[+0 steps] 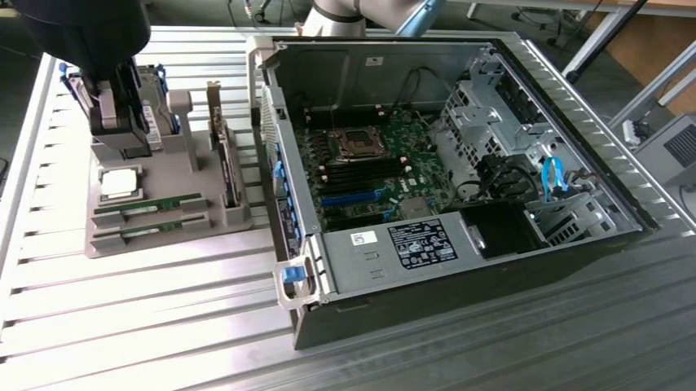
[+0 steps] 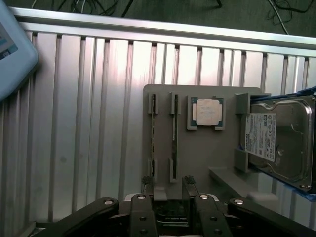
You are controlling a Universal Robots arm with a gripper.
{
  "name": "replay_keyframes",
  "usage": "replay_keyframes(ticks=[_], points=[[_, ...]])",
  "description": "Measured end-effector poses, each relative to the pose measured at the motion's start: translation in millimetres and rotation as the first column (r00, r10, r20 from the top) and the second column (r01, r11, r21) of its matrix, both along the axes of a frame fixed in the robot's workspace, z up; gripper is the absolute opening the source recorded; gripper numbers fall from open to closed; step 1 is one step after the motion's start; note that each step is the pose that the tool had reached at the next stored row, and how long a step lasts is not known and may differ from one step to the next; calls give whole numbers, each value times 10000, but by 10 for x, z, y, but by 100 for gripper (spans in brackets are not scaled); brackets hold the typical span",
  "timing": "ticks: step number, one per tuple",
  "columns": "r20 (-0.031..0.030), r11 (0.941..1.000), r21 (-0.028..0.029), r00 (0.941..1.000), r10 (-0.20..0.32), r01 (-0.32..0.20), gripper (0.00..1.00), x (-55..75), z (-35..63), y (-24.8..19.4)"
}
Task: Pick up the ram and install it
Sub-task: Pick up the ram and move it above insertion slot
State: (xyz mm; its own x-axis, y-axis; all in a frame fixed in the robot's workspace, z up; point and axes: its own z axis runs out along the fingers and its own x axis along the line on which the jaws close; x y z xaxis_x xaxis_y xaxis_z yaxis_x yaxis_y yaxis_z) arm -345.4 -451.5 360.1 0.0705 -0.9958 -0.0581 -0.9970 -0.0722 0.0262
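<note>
Gripper (image 2: 169, 186) stands partly open, holding nothing, above the grey holder (image 1: 228, 216) at the exterior view's left, where the ram (image 1: 148, 205) lies slotted

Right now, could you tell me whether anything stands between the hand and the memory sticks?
Nothing visible does. The hand hangs over the grey holder, and both memory sticks lie uncovered in it; the chip and hard drive sit beside them.
</note>
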Motion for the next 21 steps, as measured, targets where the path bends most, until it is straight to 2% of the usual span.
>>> replay_keyframes(ticks=[19,21], points=[[2,10000,52,10000,5,-5,35,0,-124,-50],[0,10000,60,10000,6,-6,35,-1,-136,-66]])
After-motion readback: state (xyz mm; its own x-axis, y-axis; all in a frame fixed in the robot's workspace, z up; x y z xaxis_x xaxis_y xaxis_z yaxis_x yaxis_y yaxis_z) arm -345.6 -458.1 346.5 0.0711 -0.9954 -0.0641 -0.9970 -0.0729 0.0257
